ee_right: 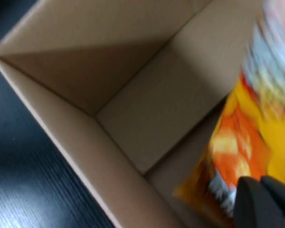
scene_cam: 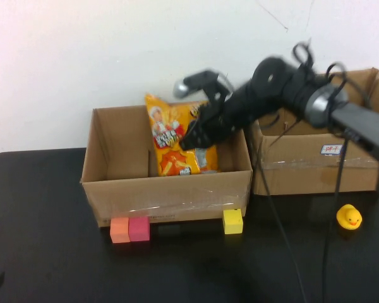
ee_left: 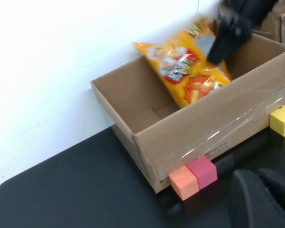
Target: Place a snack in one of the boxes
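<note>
White wall behind, black table (scene_cam: 44,252) below. Right gripper (scene_cam: 192,136) is clamped on the yellow snack bag (scene_cam: 170,142), held upright inside the open cardboard box (scene_cam: 167,196) toward its right half; whether the bag's lower edge touches the box floor appears uncertain from these angles. Left gripper (ee_left: 261,199) is closed and empty, high over the table well away from the box. Orange block (scene_cam: 119,230) and pink block (scene_cam: 139,228) touch each other against the box front; yellow block (scene_cam: 232,221) sits further right. Second box (scene_cam: 316,164) stands beside, rubber duck (scene_cam: 348,217) before it.
</note>
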Robot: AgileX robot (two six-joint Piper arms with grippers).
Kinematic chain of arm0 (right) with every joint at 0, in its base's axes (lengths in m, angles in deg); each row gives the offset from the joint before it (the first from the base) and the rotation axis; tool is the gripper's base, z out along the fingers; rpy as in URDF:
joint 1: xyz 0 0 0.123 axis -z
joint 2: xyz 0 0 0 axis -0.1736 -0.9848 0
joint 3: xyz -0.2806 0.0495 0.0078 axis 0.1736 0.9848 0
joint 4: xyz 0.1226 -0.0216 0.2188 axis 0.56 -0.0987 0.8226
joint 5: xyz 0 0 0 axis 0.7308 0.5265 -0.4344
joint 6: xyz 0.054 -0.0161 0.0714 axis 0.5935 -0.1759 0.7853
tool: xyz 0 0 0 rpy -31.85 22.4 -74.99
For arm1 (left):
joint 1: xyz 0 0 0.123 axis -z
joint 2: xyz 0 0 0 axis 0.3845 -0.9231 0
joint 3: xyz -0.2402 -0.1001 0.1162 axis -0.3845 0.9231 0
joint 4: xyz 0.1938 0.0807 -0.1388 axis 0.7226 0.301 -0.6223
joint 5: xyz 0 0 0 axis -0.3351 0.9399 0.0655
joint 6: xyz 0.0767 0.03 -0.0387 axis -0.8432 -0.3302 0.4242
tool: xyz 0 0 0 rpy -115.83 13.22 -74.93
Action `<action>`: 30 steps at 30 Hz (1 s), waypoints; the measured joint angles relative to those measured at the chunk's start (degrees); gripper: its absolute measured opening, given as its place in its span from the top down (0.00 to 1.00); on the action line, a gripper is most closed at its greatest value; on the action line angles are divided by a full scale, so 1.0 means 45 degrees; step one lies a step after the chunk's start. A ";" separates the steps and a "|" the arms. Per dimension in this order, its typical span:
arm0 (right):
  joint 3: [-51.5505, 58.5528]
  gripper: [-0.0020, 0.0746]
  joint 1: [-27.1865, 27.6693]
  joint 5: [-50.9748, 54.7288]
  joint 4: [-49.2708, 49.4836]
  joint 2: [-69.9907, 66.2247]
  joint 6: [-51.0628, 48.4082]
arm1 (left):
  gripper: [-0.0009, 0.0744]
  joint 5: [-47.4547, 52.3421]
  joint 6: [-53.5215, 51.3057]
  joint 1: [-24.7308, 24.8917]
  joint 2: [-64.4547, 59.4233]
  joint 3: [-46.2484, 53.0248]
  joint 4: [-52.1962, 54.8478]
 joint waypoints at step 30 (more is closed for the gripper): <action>0.3128 0.97 0.0027 0.4828 -0.9674 1.1367 0.3862 | 0.99 0.0020 0.2134 0.0000 0.0000 0.0000 -0.0001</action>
